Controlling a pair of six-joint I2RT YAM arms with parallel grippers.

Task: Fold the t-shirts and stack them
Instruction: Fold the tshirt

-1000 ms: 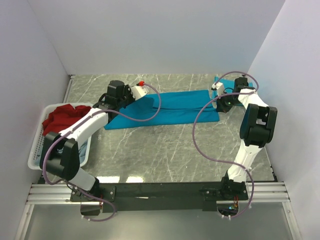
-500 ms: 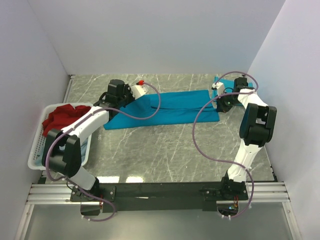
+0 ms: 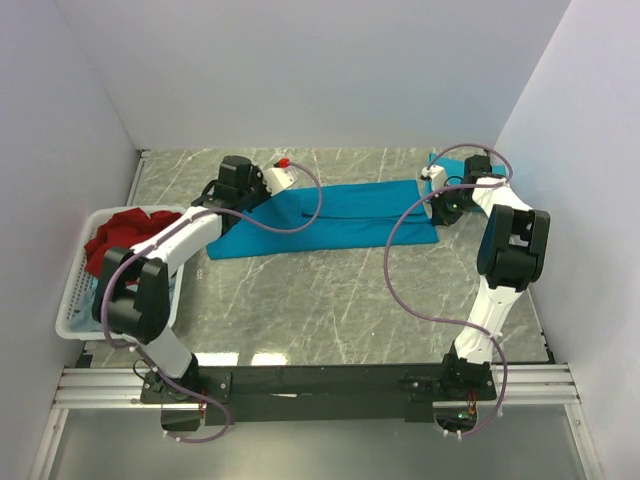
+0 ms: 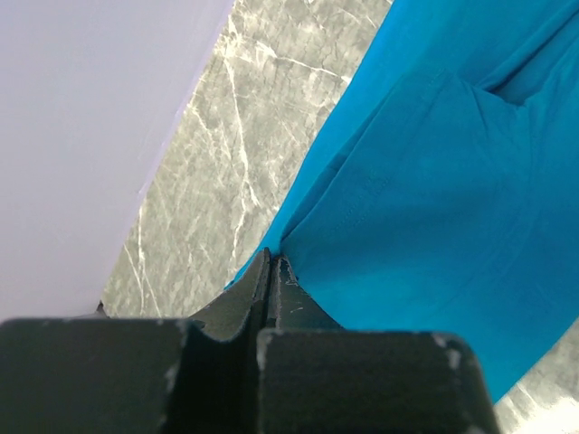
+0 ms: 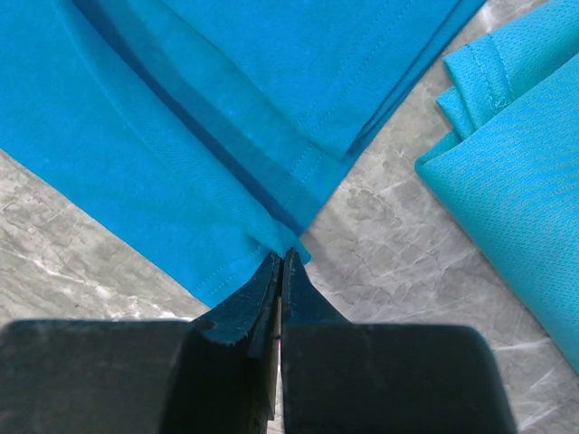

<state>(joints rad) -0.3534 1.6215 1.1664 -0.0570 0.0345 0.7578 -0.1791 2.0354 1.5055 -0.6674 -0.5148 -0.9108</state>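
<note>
A teal-blue t-shirt [image 3: 340, 215] lies in a long folded strip across the far half of the marble table [image 3: 330, 300]. My left gripper [image 3: 265, 198] is shut on the cloth's edge near the strip's left end; the left wrist view has the fabric [image 4: 434, 181] meeting the closed tips of that gripper [image 4: 271, 259]. My right gripper [image 3: 440, 208] is shut on the hemmed corner [image 5: 244, 240] at the strip's right end, its tips [image 5: 282, 255] pinching the corner just above the table. A red t-shirt [image 3: 122, 233] is heaped in the basket.
A white slatted basket [image 3: 70, 300] stands at the left edge, beside the left arm. Another teal, mesh-textured folded cloth [image 5: 516, 136] lies just right of the held corner, close to the right wall. White walls enclose the table on three sides.
The left wrist has shifted slightly toward the back wall, and the raised flap at the shirt's left end is still lifted. The right gripper has stayed in place. Both grips are unchanged.
</note>
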